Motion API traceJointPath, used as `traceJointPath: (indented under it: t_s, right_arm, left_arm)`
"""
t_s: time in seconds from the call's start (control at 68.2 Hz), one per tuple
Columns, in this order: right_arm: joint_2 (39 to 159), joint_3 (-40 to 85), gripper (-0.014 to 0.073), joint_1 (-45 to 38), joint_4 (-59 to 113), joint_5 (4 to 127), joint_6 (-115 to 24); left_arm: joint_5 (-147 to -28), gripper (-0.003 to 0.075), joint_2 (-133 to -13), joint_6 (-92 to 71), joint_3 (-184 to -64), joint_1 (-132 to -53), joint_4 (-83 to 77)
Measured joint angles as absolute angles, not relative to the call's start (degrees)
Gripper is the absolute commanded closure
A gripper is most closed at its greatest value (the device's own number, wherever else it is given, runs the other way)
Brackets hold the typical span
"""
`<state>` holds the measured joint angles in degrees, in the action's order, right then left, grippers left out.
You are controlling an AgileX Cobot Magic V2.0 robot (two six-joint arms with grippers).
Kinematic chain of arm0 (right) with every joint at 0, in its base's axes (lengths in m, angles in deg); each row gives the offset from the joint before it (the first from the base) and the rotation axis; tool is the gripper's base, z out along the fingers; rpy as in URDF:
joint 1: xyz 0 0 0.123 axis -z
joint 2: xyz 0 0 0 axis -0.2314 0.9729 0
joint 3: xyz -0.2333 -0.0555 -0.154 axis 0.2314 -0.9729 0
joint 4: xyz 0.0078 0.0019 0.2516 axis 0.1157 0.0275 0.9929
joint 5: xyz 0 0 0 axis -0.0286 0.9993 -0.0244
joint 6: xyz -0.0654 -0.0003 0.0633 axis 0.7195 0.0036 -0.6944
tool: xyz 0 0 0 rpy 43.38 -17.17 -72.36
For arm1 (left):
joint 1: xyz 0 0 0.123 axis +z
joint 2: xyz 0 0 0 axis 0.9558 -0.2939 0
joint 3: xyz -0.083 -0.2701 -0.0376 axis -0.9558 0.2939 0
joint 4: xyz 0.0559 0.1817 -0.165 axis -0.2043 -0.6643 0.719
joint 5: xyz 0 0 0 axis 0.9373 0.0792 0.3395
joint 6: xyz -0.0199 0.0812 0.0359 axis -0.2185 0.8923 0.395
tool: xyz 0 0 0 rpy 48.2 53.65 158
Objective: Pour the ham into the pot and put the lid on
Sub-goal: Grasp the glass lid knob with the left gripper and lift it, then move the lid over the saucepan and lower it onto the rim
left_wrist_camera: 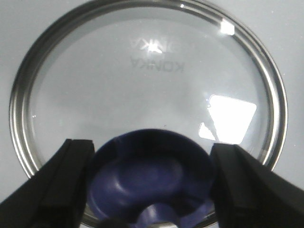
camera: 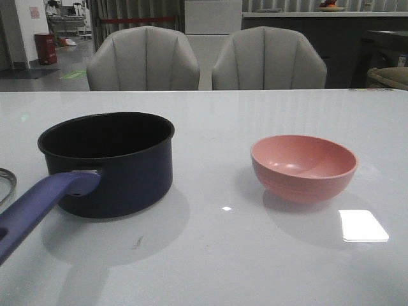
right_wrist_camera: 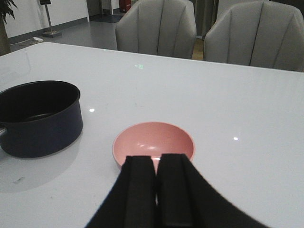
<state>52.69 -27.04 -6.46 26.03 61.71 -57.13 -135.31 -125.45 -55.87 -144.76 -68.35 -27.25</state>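
Note:
The dark navy pot stands on the table's left, its purple-blue handle pointing toward the front left; it also shows in the right wrist view. The clear glass lid lies flat on the table, and only its rim shows at the front view's left edge. My left gripper is open, a finger on each side of the lid's purple-blue knob. My right gripper is shut and empty, just short of the pink bowl. No ham shows; the bowl's visible inside is bare.
The pink bowl stands right of the pot with a wide gap between them. Two grey chairs stand behind the table's far edge. Neither arm shows in the front view.

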Motion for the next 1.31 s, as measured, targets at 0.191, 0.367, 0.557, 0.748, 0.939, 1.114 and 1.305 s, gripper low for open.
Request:
traceJointPath:
  t_s: [0.191,0.367,0.557,0.748,0.939,1.114,1.305]
  right_arm:
    - [52.7,-27.0,0.0435,-6.5,26.0,61.7,-57.1]
    - [52.7,-27.0,0.0435,-6.5,26.0,61.7,-57.1]
    - [52.7,-27.0,0.0435,-6.5,26.0,61.7,-57.1]
    - [52.7,-27.0,0.0435,-6.5,26.0,61.7,-57.1]
    - [52.7,-27.0,0.0435,-6.5,26.0,61.7,-57.1]
    - [52.7,-27.0,0.0435,-6.5,26.0,61.7,-57.1]
    - [52.7,-27.0,0.0435,-6.5,26.0,61.7,-57.1]
  left_arm:
    - [-135.3,0.0428,-125.5,-55.9,-144.9,-68.3,-27.1]
    - [-135.4,0.0428,-125.2,-55.9,-145.3,-68.3,-27.0]
    - [-135.6,0.0428,-122.4,-55.9,-149.0,-68.3,-27.1]
    - [-136.6,0.0429,-117.8,-54.0,-155.2,-69.8,-26.0]
    - [-139.7,0.0429,-116.1,-50.4,-161.3,-75.9,-22.5]
    - [-141.7,0.0429,-116.1,-48.4,-162.4,-84.9,-21.2]
    - [-143.3,0.0428,-118.1,-48.1,-162.4,-91.0,-20.7]
